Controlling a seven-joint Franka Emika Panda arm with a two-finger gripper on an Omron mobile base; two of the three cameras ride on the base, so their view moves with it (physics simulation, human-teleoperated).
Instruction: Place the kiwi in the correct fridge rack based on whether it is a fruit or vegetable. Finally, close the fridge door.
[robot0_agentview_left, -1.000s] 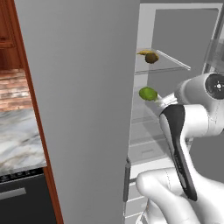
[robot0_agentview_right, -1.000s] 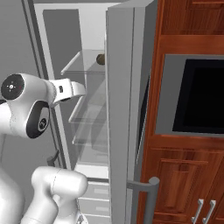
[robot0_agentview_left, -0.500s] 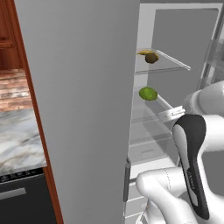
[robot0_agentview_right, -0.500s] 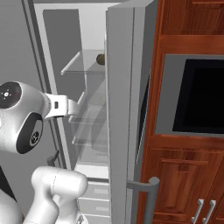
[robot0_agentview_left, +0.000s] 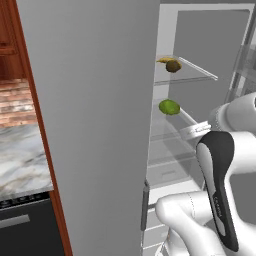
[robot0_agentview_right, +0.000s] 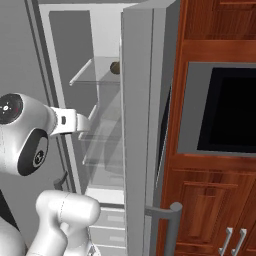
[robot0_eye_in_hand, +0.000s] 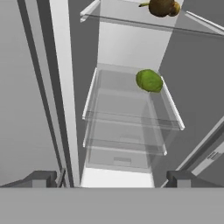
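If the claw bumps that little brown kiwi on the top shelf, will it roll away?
Probably, a little. The kiwi is round like an egg and sits on the smooth glass fridge rack, so a nudge could roll it. The yellow banana beside it might stop it on that side.

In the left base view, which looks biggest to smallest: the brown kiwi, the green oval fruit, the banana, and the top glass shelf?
1. Top shelf, by far the largest.
2. Green fruit.
3. Kiwi.
4. Banana, unsure: the kiwi hides much of it, so only a yellow sliver shows.
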